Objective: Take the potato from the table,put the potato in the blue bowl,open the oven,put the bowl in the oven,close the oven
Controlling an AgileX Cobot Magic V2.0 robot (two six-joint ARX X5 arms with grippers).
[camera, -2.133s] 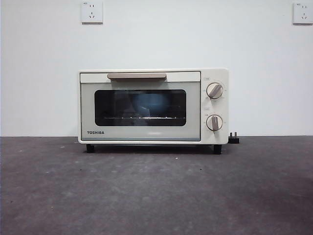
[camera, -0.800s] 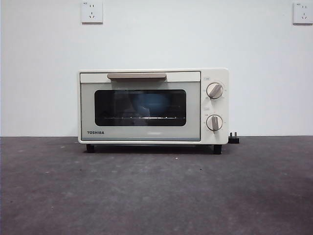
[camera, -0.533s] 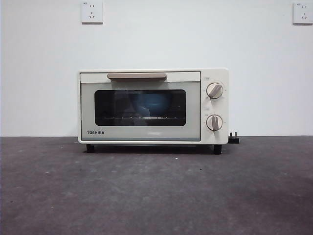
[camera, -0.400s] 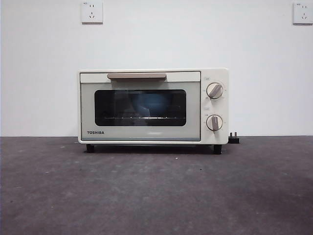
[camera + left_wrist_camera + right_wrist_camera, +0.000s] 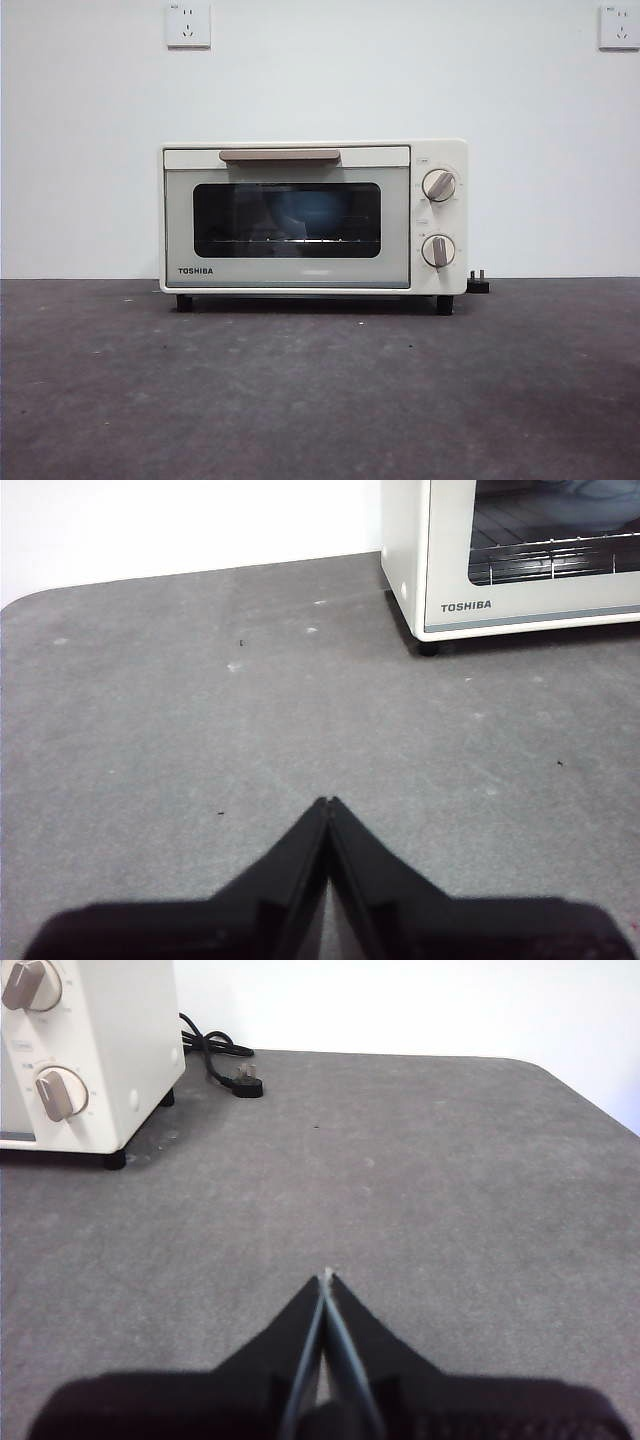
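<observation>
Looks basically finished: oven door shut, blue bowl showing through the glass, potato not visible. Left fingers and right fingers pinched closed, empty, over the desk. Nothing left, I'd guess.

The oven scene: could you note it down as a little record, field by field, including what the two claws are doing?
oven: on the table, door shut
blue bowl: dim blue shape behind the glass, inside the oven
potato: not visible
left gripper: shut, empty, over bare table
right gripper: shut, empty, over bare table
plug: lying loose beside the oven
</observation>
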